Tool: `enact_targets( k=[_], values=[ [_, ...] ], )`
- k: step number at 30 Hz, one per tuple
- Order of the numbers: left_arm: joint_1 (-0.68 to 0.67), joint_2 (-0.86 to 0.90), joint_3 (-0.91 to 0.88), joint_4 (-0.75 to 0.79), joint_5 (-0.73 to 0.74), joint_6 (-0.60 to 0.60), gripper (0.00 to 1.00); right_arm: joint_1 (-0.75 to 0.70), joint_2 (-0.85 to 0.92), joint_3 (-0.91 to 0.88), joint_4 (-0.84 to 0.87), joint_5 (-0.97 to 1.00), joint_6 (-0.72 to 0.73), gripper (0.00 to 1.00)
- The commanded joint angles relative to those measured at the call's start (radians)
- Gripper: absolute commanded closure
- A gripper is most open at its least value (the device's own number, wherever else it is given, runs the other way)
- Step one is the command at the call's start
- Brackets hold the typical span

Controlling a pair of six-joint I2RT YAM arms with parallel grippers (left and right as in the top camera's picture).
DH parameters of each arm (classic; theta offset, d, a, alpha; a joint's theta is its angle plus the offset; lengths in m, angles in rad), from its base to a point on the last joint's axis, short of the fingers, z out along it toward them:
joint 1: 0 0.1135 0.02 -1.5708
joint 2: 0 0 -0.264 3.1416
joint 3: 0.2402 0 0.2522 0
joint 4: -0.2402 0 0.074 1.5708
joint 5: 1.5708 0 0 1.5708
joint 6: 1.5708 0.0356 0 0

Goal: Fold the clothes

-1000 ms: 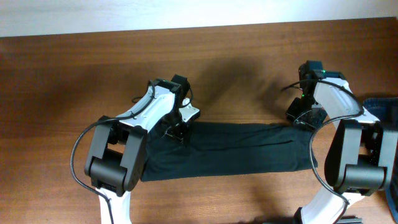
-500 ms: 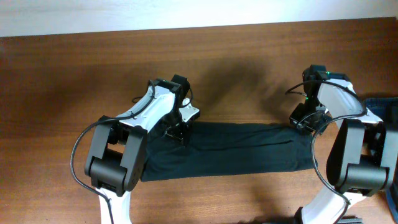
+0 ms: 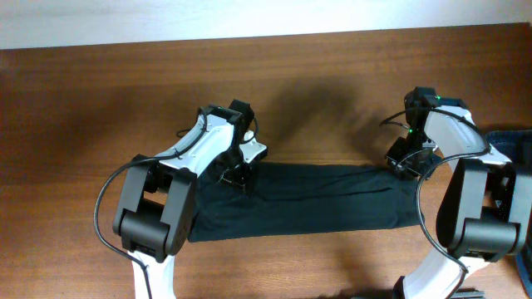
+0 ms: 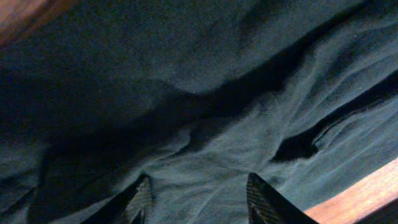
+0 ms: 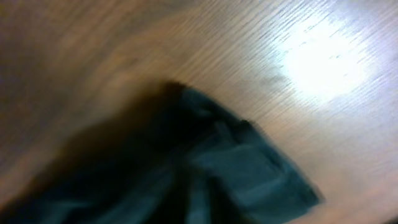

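Left tool (image 3: 237, 174) sits low over the far edge of the black T-shirt (image 3: 307, 199), toward the shirt's left end. In the left wrist view this tool (image 4: 202, 199) shows its two dark fingertips (image 4: 142, 200) spread apart, with rumpled fabric (image 4: 217, 93) filling the space between and beyond them. Nothing looks pinched between the tips, though the view is so close that contact with the cloth below cannot be ruled out.

The right tool (image 3: 406, 159) is at the shirt's far right corner, on or just above the cloth. From overhead it is a dark shape against dark fabric, and the right wrist view is blurred, but its jaws are nearly closed. That wrist view shows a corner of the dark fabric (image 5: 236, 168) lying on the wood beside a bright patch of glare.

The T-shirt lies as a long, narrow band running left to right across the near half of the brown wooden surface (image 3: 125, 100). It spans from beside the left arm to beside the right arm, with shallow creases along its length. A strip of wood shows at one corner of the left wrist view.

A blue bin stands at the right edge of the surface, partly hidden by the right arm and apart from the shirt.
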Motion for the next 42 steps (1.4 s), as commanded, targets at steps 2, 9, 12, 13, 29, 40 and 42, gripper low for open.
enact_targets(
  k=[2,9,12,13,29,40,42],
  values=[
    [0.004,-0.007,-0.02,0.009,-0.041,-0.006,0.48,-0.003,0.007,-0.003,0.045,-0.103,0.044,0.74],
    [0.004,-0.007,-0.02,0.014,-0.041,-0.006,0.48,-0.003,0.007,-0.003,0.078,-0.096,0.075,0.66],
    [0.004,-0.007,-0.02,0.016,-0.041,-0.006,0.48,-0.003,0.007,-0.006,0.069,-0.06,0.095,0.65],
    [0.004,-0.007,-0.02,0.016,-0.041,-0.006,0.49,-0.003,0.007,-0.009,0.067,-0.053,0.096,0.64],
    [0.004,-0.007,-0.02,0.011,-0.041,-0.006,0.48,-0.007,0.007,-0.075,0.029,-0.02,0.088,0.74],
    [0.004,-0.007,-0.02,0.016,-0.041,-0.005,0.47,-0.033,0.007,-0.075,-0.115,0.125,0.088,0.69],
    [0.004,-0.007,-0.02,0.016,-0.042,-0.005,0.47,-0.037,0.007,-0.075,-0.113,0.126,0.087,0.65]
  ],
)
